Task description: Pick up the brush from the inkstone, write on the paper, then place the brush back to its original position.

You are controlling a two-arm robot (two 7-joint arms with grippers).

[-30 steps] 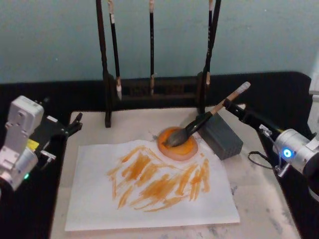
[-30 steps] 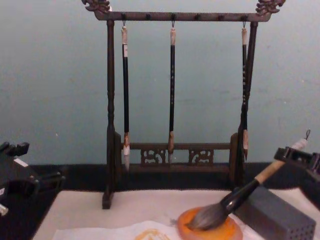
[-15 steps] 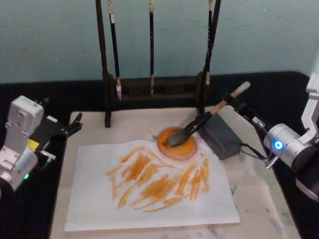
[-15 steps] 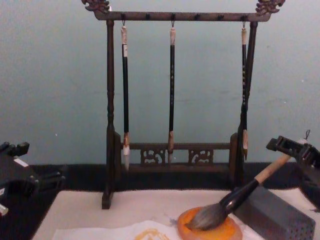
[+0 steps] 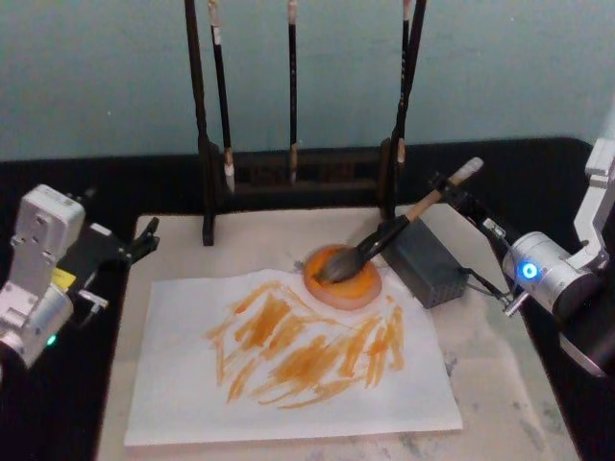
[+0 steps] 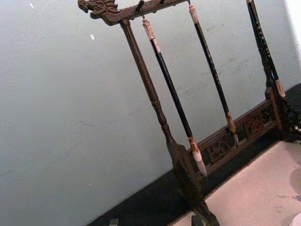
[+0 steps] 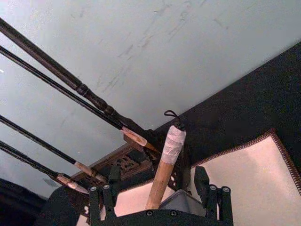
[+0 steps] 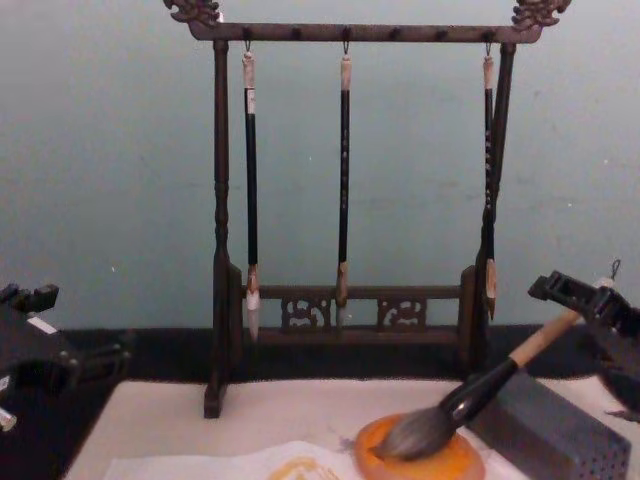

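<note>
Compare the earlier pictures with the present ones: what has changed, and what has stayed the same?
The right end effector, jaws open astride the brush handle, edged up toward its end cap. The brush on the inkstone, the paper and the left end effector stayed put.

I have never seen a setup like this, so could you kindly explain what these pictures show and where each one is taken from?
This is a two-armed robot, and each arm ends in a pincer. One picture looks down from its head, one looks forward from its chest, and one comes from each wrist.

On a beige mat lies a sheet of paper covered in orange strokes. At its far right corner sits a round orange dish. A thick brush rests with its bristles in the dish and its handle leaning on a grey block. Behind stands a wooden rack with three thin brushes hanging from it.

The right pincer is open around the top of the thick brush's handle, gripping nothing yet. The left pincer is parked, open, off the mat's left edge.
</note>
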